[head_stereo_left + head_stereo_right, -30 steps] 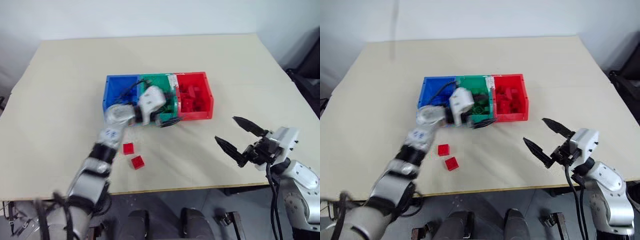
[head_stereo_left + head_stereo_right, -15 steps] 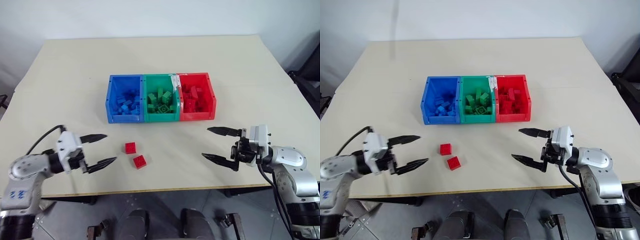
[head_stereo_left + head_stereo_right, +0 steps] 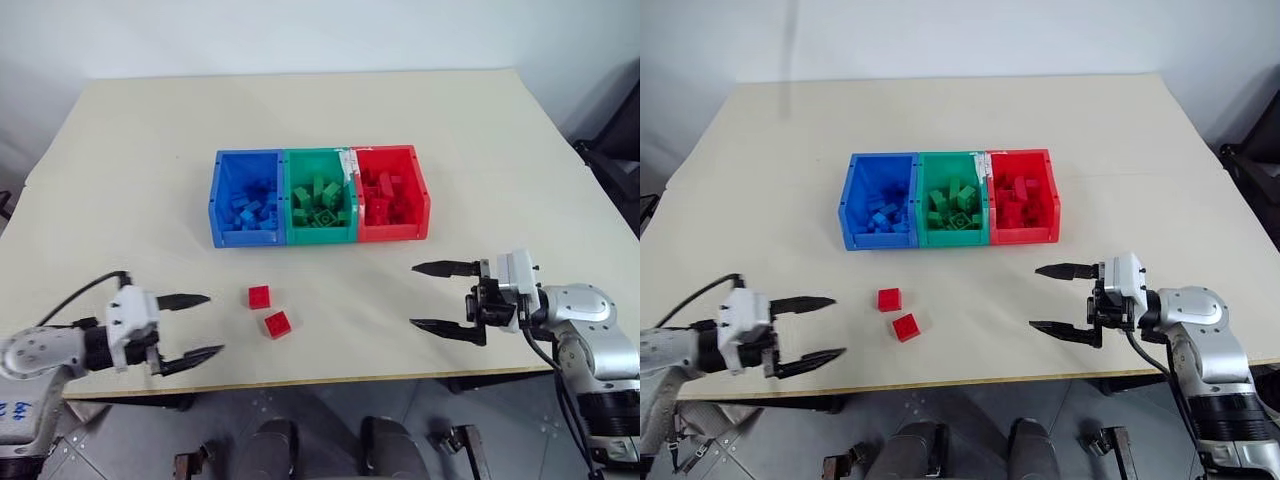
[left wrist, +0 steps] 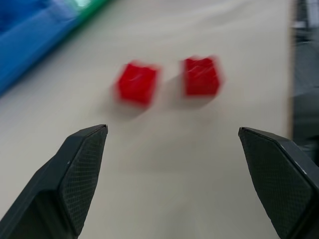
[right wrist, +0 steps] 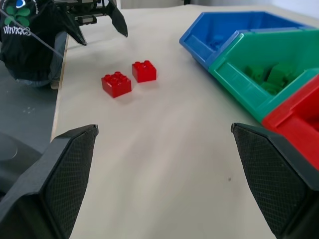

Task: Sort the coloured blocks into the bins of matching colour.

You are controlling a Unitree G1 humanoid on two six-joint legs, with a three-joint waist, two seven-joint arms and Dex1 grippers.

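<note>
Now two red blocks (image 3: 268,310) are lying on the tabletop (image 3: 130,180) below the bins (image 3: 320,195) — both grippers, left (image 3: 197,326) and right (image 3: 428,296), are spreading their fingers wide, holding nothing.

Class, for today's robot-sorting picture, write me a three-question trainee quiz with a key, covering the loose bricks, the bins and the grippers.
1. How many red bricks lie loose on the table?
2. True or false: the left gripper is shut on a brick.
3. Which bin stands between the other two? A blue, B green, C red.

Key
1. Two: one red brick and a second red brick, close together in front of the bins.
2. False. It is open and empty, as is the right gripper.
3. B. The green bin sits between the blue bin and the red bin.
</note>
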